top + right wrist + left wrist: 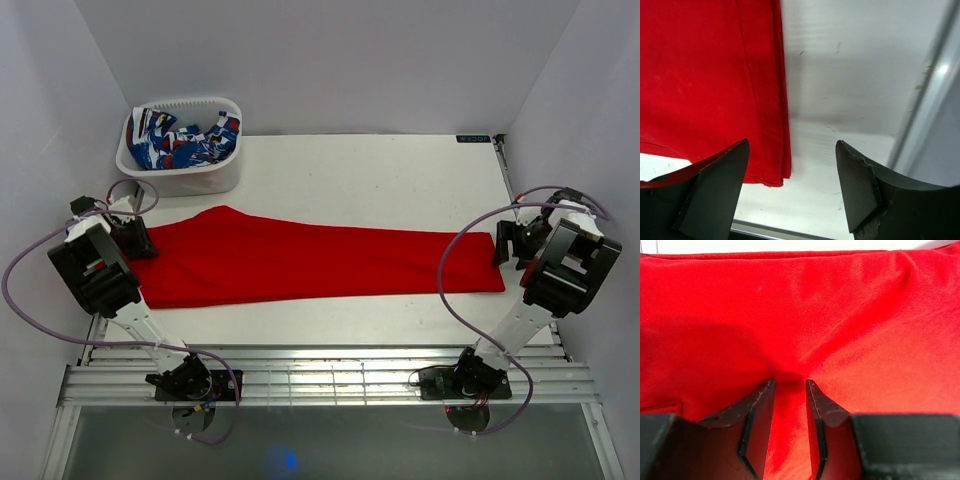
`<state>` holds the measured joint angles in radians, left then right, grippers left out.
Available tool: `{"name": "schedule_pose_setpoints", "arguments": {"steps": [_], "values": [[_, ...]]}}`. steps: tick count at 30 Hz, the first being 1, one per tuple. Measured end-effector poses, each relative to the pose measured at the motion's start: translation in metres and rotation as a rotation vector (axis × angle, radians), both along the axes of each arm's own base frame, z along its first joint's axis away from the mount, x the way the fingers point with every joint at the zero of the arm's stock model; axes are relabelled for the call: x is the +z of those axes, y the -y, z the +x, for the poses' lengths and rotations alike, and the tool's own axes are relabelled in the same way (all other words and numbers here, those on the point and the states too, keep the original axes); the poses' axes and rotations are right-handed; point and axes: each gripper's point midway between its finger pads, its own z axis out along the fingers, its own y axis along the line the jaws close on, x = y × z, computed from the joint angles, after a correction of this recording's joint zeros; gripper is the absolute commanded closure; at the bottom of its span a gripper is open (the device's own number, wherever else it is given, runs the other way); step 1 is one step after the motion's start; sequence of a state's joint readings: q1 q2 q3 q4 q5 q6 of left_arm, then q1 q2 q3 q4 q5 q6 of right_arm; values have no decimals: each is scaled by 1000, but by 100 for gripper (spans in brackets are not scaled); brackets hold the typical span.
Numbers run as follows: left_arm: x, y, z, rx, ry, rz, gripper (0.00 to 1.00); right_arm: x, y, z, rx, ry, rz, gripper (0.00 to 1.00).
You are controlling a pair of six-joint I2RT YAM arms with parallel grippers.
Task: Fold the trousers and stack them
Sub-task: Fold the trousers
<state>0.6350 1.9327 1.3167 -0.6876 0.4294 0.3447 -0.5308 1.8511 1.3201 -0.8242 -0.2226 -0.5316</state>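
Your left gripper (790, 382) is pressed onto the waist end of the trousers (300, 262). Its fingers (757, 410) are narrowly apart with a ridge of red cloth between them. I cannot tell whether they truly bite, so confirm that pinch first. Your right gripper (792, 145) hovers at the hem with its fingers (715, 185) wide apart, one over cloth and one over bare tabletop (850, 75). Shift it inward, take both layers, then carry the ends together evenly. The trousers lie flat across the tabletop, with the basket (190, 182) beyond.
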Motion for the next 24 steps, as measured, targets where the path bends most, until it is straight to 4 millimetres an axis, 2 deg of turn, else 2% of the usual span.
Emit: {"name": "schedule_pose_setpoints", "arguments": {"steps": [4,7,8,10,11,13,14,19,24], "values": [[0,0,0,-6,1,2,57,-21,-15,-14,11,-66,57,27],[0,0,0,-6,2,1,57,-23,-23,-14,23,-66,67,36],[0,0,0,-6,2,1,57,-24,-25,-14,28,-66,72,47],[0,1,0,-7,2,0,57,-25,-33,-13,40,-59,96,62],[1,1,0,-7,3,0,57,-25,-37,-12,43,-56,110,74],[1,1,1,-6,3,-2,57,-27,-44,-12,46,-55,149,83],[1,1,1,-5,4,-2,57,-26,-46,-12,45,-56,159,90],[0,6,3,-13,5,-6,56,-18,-50,-11,49,-52,195,92],[1,16,3,-35,16,1,52,1,-37,0,47,-8,183,92]]}}
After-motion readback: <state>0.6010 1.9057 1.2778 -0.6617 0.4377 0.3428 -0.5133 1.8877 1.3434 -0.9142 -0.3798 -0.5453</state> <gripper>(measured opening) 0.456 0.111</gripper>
